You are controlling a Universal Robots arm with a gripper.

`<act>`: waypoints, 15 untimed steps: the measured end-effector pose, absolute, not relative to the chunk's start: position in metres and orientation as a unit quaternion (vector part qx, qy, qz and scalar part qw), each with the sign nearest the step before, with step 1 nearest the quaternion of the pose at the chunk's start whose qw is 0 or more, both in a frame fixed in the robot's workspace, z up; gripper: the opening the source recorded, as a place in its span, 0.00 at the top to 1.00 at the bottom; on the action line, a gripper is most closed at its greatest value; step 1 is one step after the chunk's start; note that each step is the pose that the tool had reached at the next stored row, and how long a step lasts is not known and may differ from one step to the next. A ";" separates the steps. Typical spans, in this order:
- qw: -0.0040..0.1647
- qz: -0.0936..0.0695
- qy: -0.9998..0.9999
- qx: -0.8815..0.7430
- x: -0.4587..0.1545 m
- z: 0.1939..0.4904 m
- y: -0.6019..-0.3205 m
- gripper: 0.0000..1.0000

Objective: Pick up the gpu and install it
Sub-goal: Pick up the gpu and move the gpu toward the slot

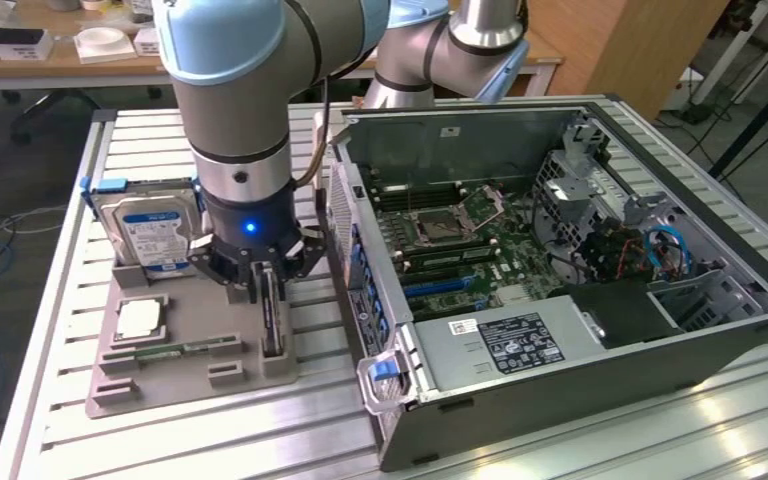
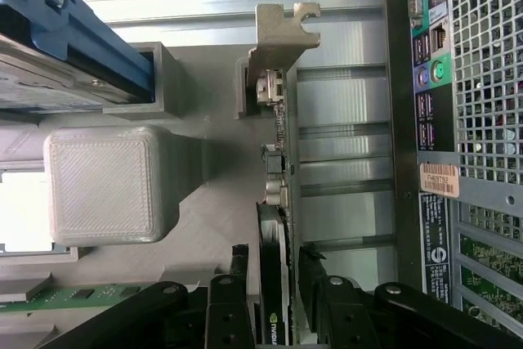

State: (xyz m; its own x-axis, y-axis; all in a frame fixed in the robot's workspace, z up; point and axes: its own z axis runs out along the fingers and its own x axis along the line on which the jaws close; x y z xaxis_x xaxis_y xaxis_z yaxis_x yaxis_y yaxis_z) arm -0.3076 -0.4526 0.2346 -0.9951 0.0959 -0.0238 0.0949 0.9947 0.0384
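gripper (image 1: 267, 292): jaws stood astride the gpu (image 1: 273, 325), slim gaps either side.
neighbours: drive (image 1: 155, 232) and case (image 1: 357, 255) flanked it.

Tray (image 1: 184, 385) and computer case (image 1: 558, 400) on slatted table (image 1: 224, 445)

Fat silver arm (image 1: 231, 110) tubes with pale blue round caps and a black band. Lower down, a shiny black ring with a small blue light. Then a black gripper (image 1: 269, 300) with round silver bolts on its dark bars.
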 end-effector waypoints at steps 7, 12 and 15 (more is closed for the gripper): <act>0.013 0.019 0.999 0.048 -0.308 0.235 -0.453 0.70; 0.013 0.019 0.999 0.048 -0.307 0.235 -0.453 0.70; 0.013 0.018 0.999 0.048 -0.307 0.235 -0.453 0.71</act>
